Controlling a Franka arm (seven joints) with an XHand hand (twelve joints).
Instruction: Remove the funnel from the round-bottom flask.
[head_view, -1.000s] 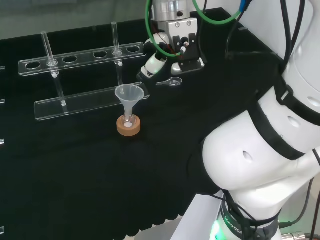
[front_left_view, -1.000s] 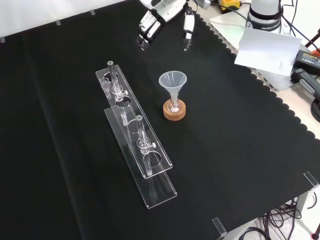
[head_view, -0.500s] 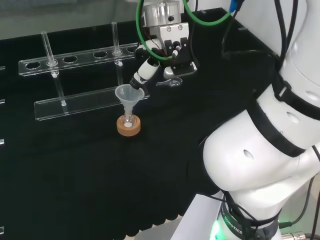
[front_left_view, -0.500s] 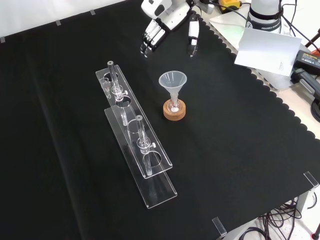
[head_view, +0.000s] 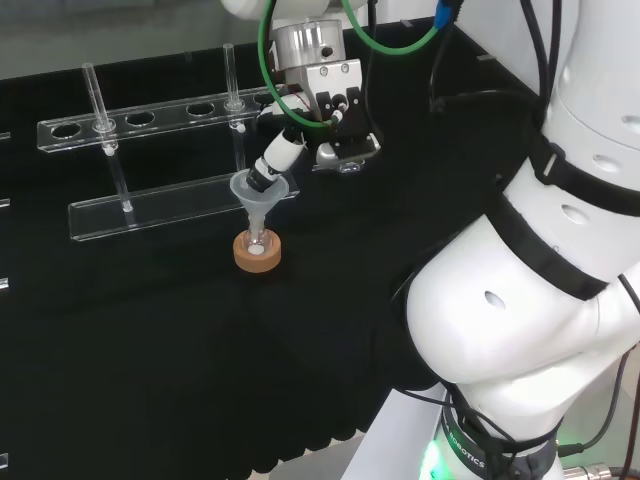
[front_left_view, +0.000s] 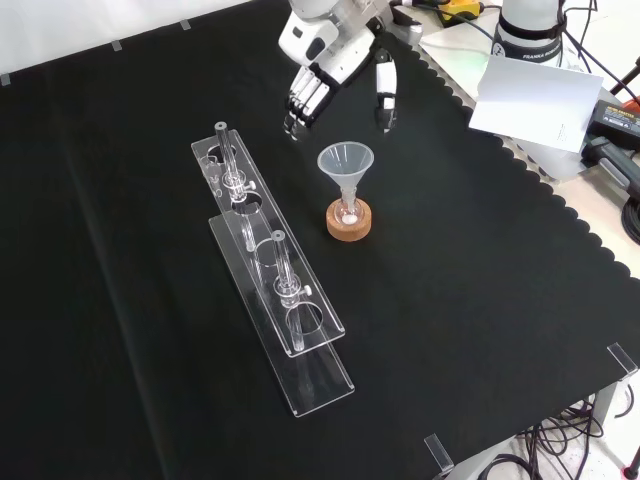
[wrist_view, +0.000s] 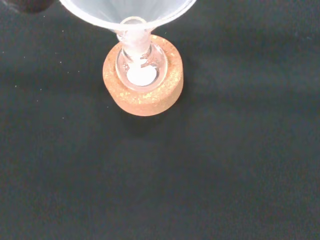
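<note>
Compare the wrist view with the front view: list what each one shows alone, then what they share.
Wrist view alone: a white patch at the bottom of the round-bottom flask, seen close.
Front view alone: the hand with fingers spread, apart from the funnel; the clear test-tube rack to the left; the cloth's scalloped edge.
Both: the funnel seated in the flask, the cork ring under it, and black cloth.

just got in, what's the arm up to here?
The hand is at the funnel, fingers open and spread, holding nothing. The funnel sits upright in the small round-bottom flask, which rests on a cork ring on the black cloth, something white at its bottom. In the front view the fingertips sit just beyond the rim. A clear tube rack stands beside it.
</note>
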